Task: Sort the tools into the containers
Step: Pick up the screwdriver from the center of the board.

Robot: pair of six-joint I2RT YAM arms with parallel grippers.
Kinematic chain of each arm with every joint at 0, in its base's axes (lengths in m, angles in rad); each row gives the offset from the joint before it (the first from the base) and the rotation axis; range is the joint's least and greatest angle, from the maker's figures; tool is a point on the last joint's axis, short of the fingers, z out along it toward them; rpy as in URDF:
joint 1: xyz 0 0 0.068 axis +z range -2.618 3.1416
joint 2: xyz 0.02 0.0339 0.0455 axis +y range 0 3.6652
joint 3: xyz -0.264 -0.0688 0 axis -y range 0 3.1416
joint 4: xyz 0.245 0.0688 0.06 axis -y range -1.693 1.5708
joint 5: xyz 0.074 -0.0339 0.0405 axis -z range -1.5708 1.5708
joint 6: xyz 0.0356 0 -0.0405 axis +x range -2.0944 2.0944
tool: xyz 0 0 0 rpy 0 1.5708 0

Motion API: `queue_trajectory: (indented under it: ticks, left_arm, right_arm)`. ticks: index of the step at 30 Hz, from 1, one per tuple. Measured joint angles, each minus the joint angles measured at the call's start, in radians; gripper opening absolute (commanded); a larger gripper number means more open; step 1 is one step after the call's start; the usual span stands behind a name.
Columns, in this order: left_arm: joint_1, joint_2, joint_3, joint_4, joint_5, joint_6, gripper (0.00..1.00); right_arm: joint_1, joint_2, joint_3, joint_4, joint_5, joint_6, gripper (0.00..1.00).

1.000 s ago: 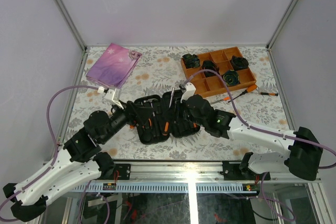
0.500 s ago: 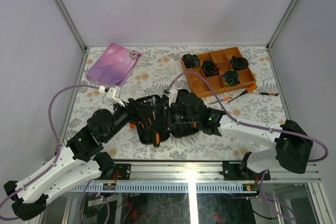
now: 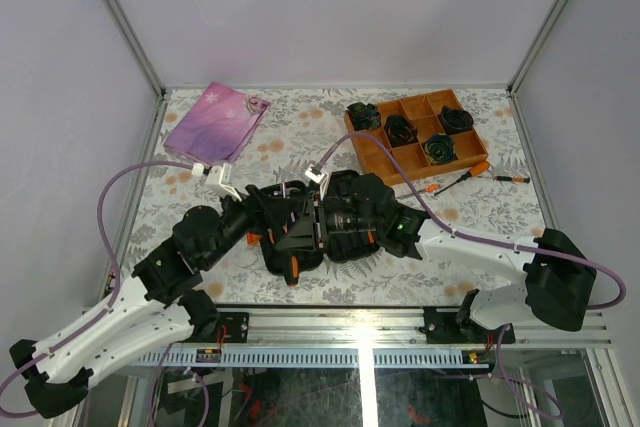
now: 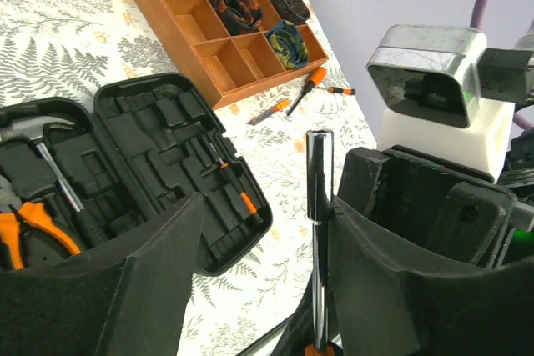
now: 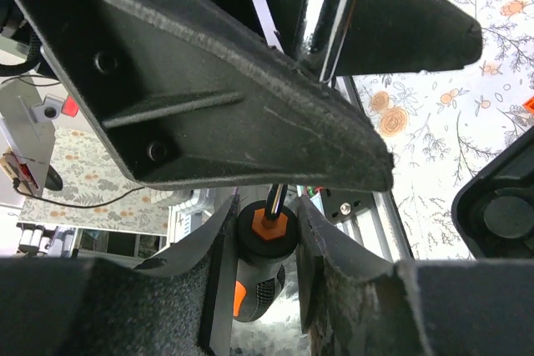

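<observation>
Walls [image 3: 330, 17]: pale plain panels are enclosing the space.
Table [image 3: 300, 137]: a fern-and-flower print is covering the top.

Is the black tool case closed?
No, the tool case lies open flat, with a hammer and pliers seated in its slots.

Right arm [image 3: 450, 245] swung left over tool case [image 4: 158, 131], its screwdriver [image 4: 318, 181] now between left jaws, slightly narrowed

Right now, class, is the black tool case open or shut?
Open. The tool case lies spread flat, its moulded slots exposed, with a hammer and pliers seated inside.
</observation>
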Motion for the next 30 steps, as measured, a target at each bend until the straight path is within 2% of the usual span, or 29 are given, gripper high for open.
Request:
queue_trajectory:
  ticks: [8, 14, 20, 27, 30]
  left_arm:
    - [-0.004, 0.023, -0.001, 0.06, 0.045, -0.017, 0.21]
    - [-0.006, 0.025, -0.001, 0.077, 0.069, -0.025, 0.0]
    - [-0.006, 0.033, -0.001, 0.082, 0.072, -0.027, 0.0]
    - [-0.006, 0.035, 0.0, 0.073, 0.067, -0.023, 0.0]
    - [-0.006, 0.03, 0.0, 0.064, 0.06, -0.026, 0.0]
  right_arm:
    - [0.0, -0.002, 0.0, 0.019, -0.01, 0.015, 0.05]
    - [0.0, -0.002, 0.0, 0.007, 0.0, -0.002, 0.13]
    - [0.0, -0.014, 0.001, -0.032, 0.029, -0.036, 0.38]
    - [0.002, -0.079, 0.001, -0.1, 0.118, -0.087, 0.59]
    - [0.002, -0.111, -0.008, -0.103, 0.156, -0.094, 0.65]
